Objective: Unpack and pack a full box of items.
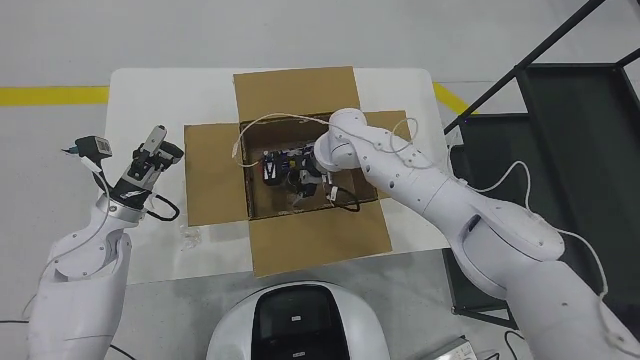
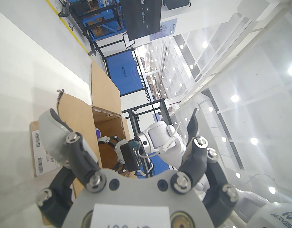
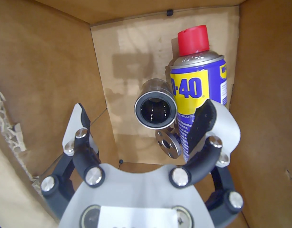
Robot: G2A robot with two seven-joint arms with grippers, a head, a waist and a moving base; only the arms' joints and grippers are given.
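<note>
Deep inside the open box (image 1: 300,95) at the centre of the desk (image 1: 150,100), the right arm (image 1: 400,170) comes in from 4 o'clock. The right jaws are spread wide and grasp nothing. Below them, on the box floor, lie the last items to unpack: a red-capped spray can (image 3: 198,77) against the box wall, a metal sleeve (image 3: 155,110) just beside it with its open end facing up at the wrist, and a small flanged fitting (image 3: 168,145) nearer the wrist. Whether the can lies flat or leans on the wall cannot be told.

The trouble spot is the black pad (image 3: 203,122) of one finger, which sits right at the can's side. Whether it touches cannot be told. A descent on this line would likely scrape or shove the can, and that could knock the sleeve over. The sleeve looks smooth and round, so an off-centre squeeze may send it rolling or squirting free. The three items crowd together, so closing could catch the can and the sleeve at once and hold neither one firmly. The fitting looks too low and small for a wide grab.

A white cable (image 1: 262,122) loops over the rim at 11 o'clock of the box and could snag a flap as the arm withdraws, dragging the box across the desk.

The left arm (image 1: 130,195) hangs over the desk at 9 o'clock from the box. The left jaws are released and hold nothing, well apart from the items.
</note>
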